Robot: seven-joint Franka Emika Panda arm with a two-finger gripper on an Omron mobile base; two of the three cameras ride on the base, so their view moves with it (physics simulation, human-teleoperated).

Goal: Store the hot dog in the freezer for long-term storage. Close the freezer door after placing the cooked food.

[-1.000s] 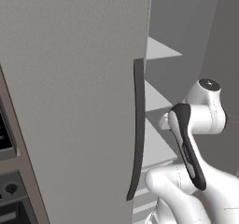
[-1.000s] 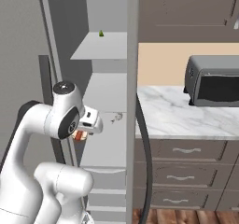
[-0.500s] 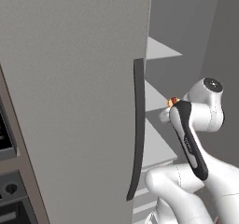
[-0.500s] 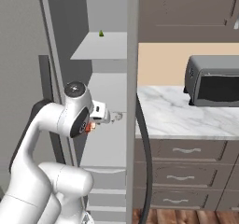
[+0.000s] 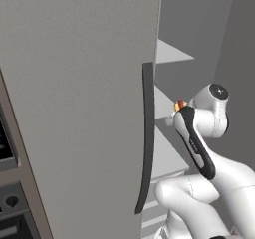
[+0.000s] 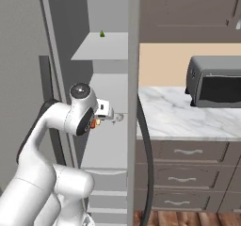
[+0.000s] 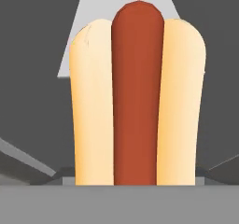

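Since 1 second ago, the arm has swung the hot dog [image 7: 137,97] deeper toward the open freezer [image 6: 101,46]. It sits clamped in the pincer [image 6: 95,123], shelves at 12 o'clock. Judged: advance level over a white shelf [image 5: 167,156], release low, then clear the freezer door [image 5: 74,108] at 3 o'clock.

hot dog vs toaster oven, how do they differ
The hot dog is tan with a red-brown sausage; the toaster oven is dark grey. The hot dog is far smaller. It is up in the air at the gripper by the open freezer; the toaster oven stands on the counter.
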